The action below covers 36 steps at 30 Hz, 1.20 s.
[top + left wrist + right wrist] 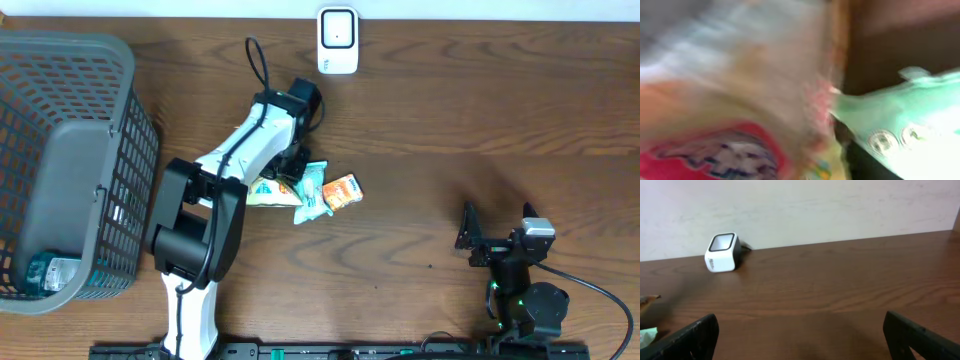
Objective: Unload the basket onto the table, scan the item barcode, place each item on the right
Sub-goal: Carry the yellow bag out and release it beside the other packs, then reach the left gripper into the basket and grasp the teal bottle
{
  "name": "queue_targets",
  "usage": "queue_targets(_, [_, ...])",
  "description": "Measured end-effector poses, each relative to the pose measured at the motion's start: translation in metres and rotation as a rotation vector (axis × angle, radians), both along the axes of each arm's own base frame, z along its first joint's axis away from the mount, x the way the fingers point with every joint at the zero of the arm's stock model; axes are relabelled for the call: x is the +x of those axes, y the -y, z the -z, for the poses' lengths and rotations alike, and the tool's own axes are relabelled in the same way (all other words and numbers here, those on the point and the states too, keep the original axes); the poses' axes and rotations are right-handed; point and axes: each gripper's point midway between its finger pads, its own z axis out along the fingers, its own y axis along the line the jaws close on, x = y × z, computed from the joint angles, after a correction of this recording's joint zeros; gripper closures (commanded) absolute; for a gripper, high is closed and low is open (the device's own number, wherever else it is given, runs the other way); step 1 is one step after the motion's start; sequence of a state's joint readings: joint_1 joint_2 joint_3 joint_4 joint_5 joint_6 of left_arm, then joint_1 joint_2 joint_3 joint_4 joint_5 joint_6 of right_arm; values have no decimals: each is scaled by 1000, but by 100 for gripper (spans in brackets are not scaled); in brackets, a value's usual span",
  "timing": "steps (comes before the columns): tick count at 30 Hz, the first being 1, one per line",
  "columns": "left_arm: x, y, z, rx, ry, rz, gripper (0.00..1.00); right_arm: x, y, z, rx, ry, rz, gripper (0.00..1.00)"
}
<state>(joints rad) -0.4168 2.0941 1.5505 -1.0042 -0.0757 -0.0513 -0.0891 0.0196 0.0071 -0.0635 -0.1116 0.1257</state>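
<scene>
At mid-table, in the overhead view, a pale packet (268,190), a teal packet (312,190) and an orange packet (343,190) are shown lying flat in one cluster. The pale packet's long axis runs left to right. The teal packet runs from far right to near left, and the orange packet lies tilted just beside it. The left gripper (292,168) is set over the pale and teal packets; its fingers are hidden beneath the wrist, so whether they are spread or pinching cannot be told. The scanner (338,40) stands at the far edge, well apart from the packets. A grey basket (120,130) occupies the left end of the brown wooden table (450,120). The right gripper (497,235) is seen near the front right.

Left wrist view (blurred): red and orange print on the pale packet fills the left, the teal packet the right.

Right wrist view: the fingers (690,335) are spread wide; the scanner's dark window is tilted upward; a pale wall (840,205) is seen behind the table.
</scene>
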Motion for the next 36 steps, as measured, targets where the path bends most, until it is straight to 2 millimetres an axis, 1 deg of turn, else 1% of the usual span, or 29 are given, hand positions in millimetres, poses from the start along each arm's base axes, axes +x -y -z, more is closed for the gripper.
queue_targets(1, [-3, 0, -3, -1, -7, 2, 1, 0, 0, 0, 0, 0, 0, 1])
queue_targets(3, [-6, -3, -16, -2, -1, 2, 2, 0, 0, 0, 0, 0, 0, 1])
queue_targets(4, [-5, -3, -26, -11, 20, 0, 2, 0, 0, 0, 0, 0, 0, 1])
queue_targets(6, [-1, -2, -56, -41, 98, 0, 2, 0, 0, 0, 0, 0, 0, 1])
queue_targets(7, [2, -1, -77, -64, 152, 0, 2, 0, 0, 0, 0, 0, 0, 1])
queue_targets(10, [11, 1, -151, -147, 366, -2, 2, 0, 0, 0, 0, 0, 0, 1])
queue_targets(11, [13, 0, -179, -175, 452, -5, 2, 0, 0, 0, 0, 0, 0, 1])
queue_targets(12, [13, -4, -202, -192, 522, -12, 2, 0, 0, 0, 0, 0, 0, 1])
queue_targets(14, [7, -19, -248, -214, 659, -41, 2, 0, 0, 0, 0, 0, 0, 1])
queue_targets(15, [3, -29, -266, -216, 714, -63, 2, 0, 0, 0, 0, 0, 0, 1])
queue_targets(16, [-3, -44, -286, -213, 775, -100, 2, 0, 0, 0, 0, 0, 0, 1])
queue_targets(17, [-8, -58, -300, -208, 821, -140, 2, 0, 0, 0, 0, 0, 0, 1])
queue_targets(19, [-18, -97, -323, -183, 905, -261, 2, 0, 0, 0, 0, 0, 0, 1])
queue_targets(21, [-29, -136, -336, -150, 958, -399, 2, 0, 0, 0, 0, 0, 0, 1])
queue_targets(23, [-44, -178, -342, -105, 989, -565, 2, 0, 0, 0, 0, 0, 0, 1])
queue_targets(25, [-64, -218, -338, -48, 980, -737, 2, 0, 0, 0, 0, 0, 1, 1])
queue_targets(27, [-85, -253, -329, 9, 950, -899, 2, 0, 0, 0, 0, 1, 0, 1])
queue_targets(30, [-111, -285, -316, 62, 895, -1060, 2, 0, 0, 0, 0, 0, 0, 1])
queue_targets(32, [-124, -299, -306, 85, 866, -1144, 2, 0, 0, 0, 0, 0, 0, 1])
queue_targets(36, [-149, -325, -274, 126, 781, -1326, 2, 0, 0, 0, 0, 0, 0, 1])
